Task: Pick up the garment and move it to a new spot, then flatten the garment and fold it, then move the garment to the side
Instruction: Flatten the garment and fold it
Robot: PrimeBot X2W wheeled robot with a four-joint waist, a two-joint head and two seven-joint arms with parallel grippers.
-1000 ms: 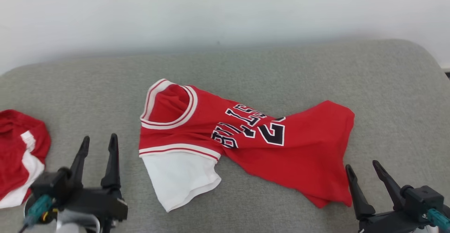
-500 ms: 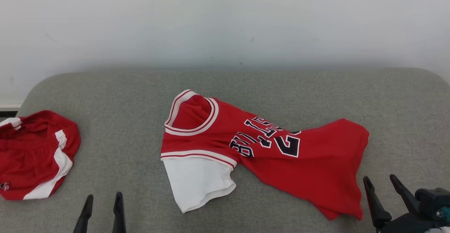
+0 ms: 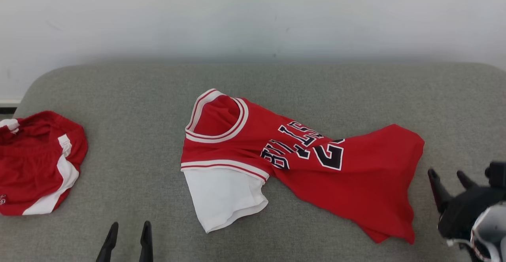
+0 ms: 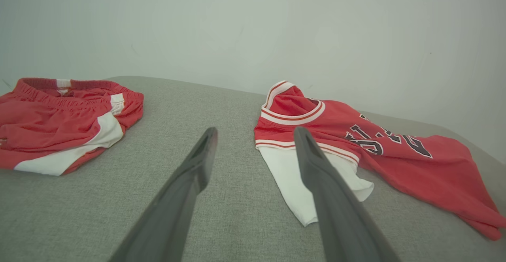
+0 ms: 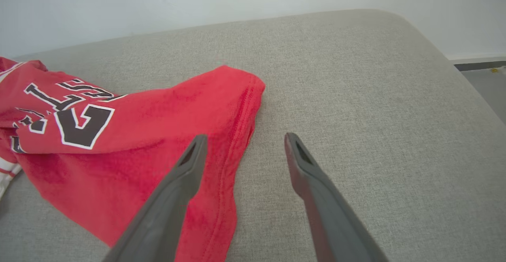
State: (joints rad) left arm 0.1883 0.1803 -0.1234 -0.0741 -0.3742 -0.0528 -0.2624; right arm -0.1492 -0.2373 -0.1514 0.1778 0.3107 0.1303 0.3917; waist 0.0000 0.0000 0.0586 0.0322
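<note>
The garment (image 3: 355,175) is a red jersey with black lettering and a white sleeve, lying rumpled across the middle of the grey cushion (image 3: 130,108). My left gripper (image 3: 130,225) is open at the bottom edge, left of the white sleeve and clear of it. In the left wrist view the garment (image 4: 395,163) lies ahead and to the right of the open left gripper (image 4: 255,131). My right gripper (image 3: 446,173) is open just right of the jersey's hem. The right wrist view has the right gripper (image 5: 246,136) hovering over the hem edge of the garment (image 5: 138,135), holding nothing.
Red shorts with white panels (image 3: 35,163) lie at the cushion's left end, also in the left wrist view as shorts (image 4: 59,119). A pale wall (image 3: 253,17) stands behind the cushion. The cushion's right end drops to the floor (image 5: 486,80).
The head camera has shifted, so the whole picture moved. My left gripper now sits lower in the view, only its fingertips showing. My right gripper has moved across beside the hem.
</note>
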